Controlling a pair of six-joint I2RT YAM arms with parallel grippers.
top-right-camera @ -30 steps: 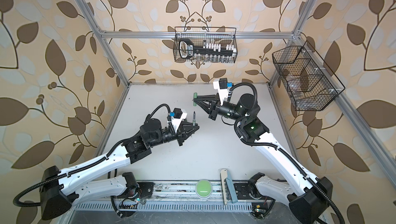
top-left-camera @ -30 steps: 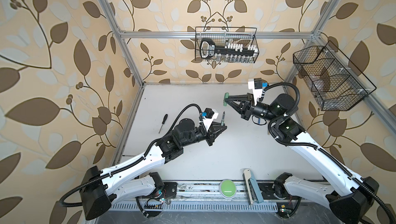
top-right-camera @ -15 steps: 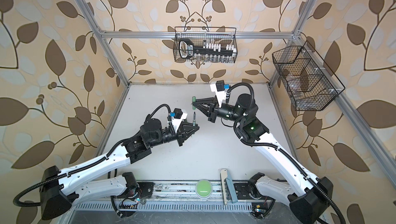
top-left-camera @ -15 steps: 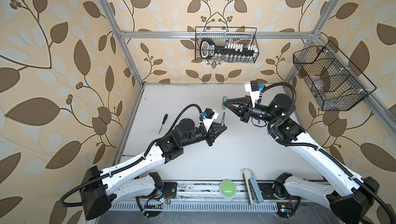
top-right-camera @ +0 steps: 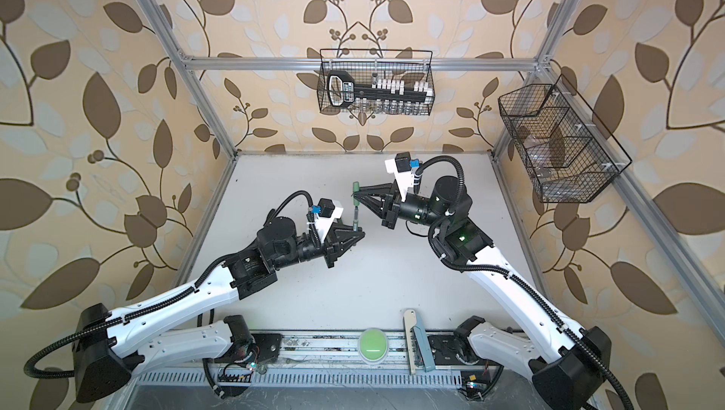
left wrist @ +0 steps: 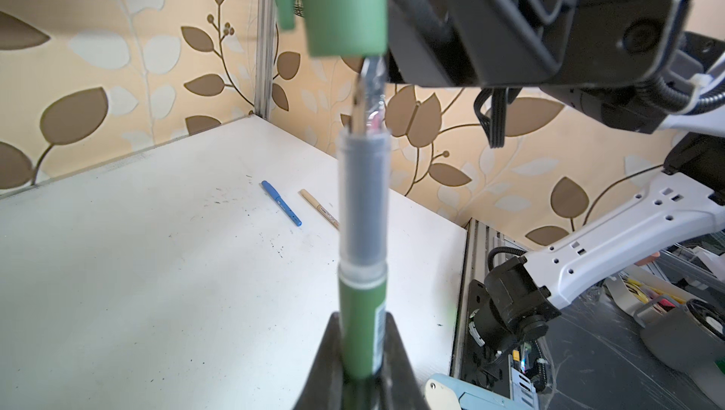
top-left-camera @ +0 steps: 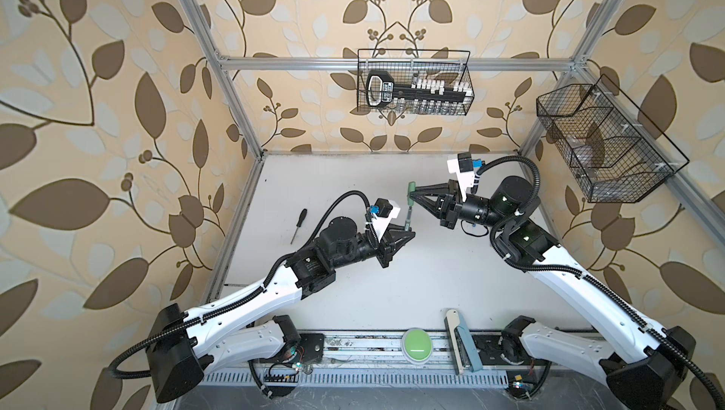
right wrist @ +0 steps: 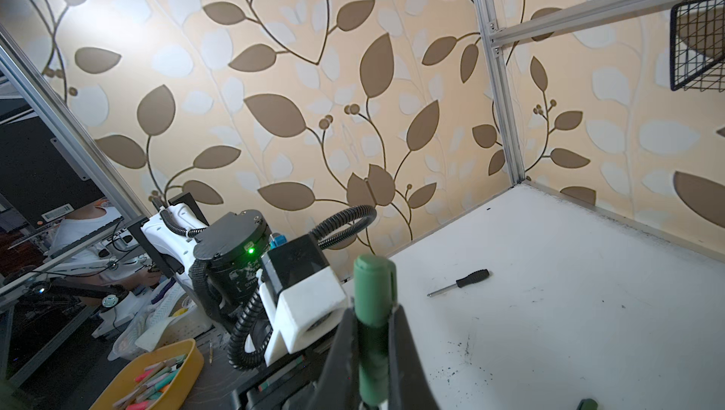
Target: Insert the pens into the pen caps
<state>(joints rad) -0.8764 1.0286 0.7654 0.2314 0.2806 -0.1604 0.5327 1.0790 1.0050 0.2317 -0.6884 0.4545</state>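
My left gripper [top-left-camera: 408, 231] [top-right-camera: 359, 233] [left wrist: 363, 353] is shut on the barrel of a dark green pen [top-left-camera: 408, 217] [top-right-camera: 355, 219] [left wrist: 363, 310]. The pen's grey neck and dark tip point away from the jaws. My right gripper [top-left-camera: 412, 192] [top-right-camera: 357, 191] [right wrist: 372, 333] is shut on a dark green pen cap [top-left-camera: 410, 195] [top-right-camera: 356, 196] [left wrist: 345, 4] [right wrist: 374, 294], held in line with the pen. In the left wrist view the pen's tip reaches the cap's open mouth. A blue pen [left wrist: 281, 208] and a beige pen [left wrist: 319, 214] lie side by side on the white table [top-left-camera: 412, 290].
A black-handled screwdriver [top-left-camera: 299, 223] [right wrist: 459, 282] lies at the table's left. Wire baskets hang on the back wall [top-left-camera: 414, 82] and the right wall [top-left-camera: 604, 145]. A green button [top-left-camera: 416, 340] sits on the front rail. A small dark green piece [right wrist: 586, 404] lies below my right gripper.
My right gripper has carried the green cap down toward the pen, closing the gap until the cap's mouth meets the pen's tip. The left gripper has held still.
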